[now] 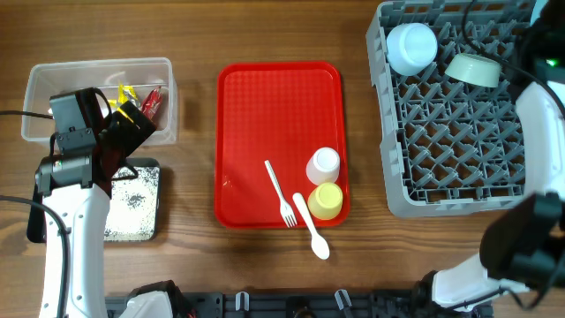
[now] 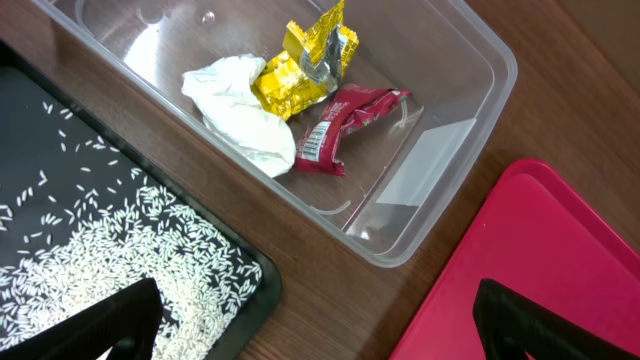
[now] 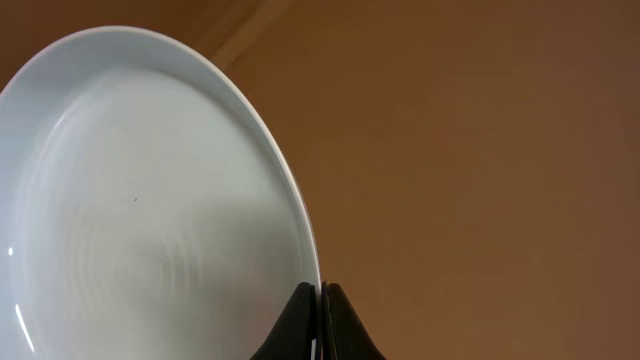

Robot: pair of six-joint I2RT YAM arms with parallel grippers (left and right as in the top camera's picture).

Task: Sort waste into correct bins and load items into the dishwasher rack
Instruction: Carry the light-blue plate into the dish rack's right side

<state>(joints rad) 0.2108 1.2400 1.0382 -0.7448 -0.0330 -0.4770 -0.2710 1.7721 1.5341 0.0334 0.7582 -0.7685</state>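
While the right gripper (image 3: 320, 312) pinched the light blue plate (image 3: 140, 200) by its rim, fingertips pressed together on the edge, the plate hung in front of a plain brown blur. The wrist view showed nothing of what lay beneath it. From overhead the right arm reached along the right side of the dishwasher rack (image 1: 459, 141), but the plate itself could not be picked out there.

The step in hand appeared to be standing the plate in the rack. A rim pinch this narrow would let the plate swing, so a slow, level approach seemed wise. The plate should go down on edge into a free row of pegs, well apart from the blue bowl (image 1: 412, 46) and the pale green bowl (image 1: 472, 69) at the rack's far side. The fingers should part only once the pegs carried its weight.

The left gripper (image 2: 320, 330) was spread wide and held nothing, hovering by the near edge of the clear tub (image 2: 500, 75). Inside the tub lay the yellow foil wrapper (image 2: 300, 70), the red-and-clear wrapper (image 2: 345, 125) and the white tissue (image 2: 240, 115). White crumbs (image 2: 110, 250) lay in the black tray (image 2: 20, 80). On the red serving tray (image 1: 265, 115) waited the white cup (image 1: 324, 164), yellow cup (image 1: 326, 201) and fork (image 1: 280, 194), with the spoon (image 1: 312, 228) lying across its near edge.
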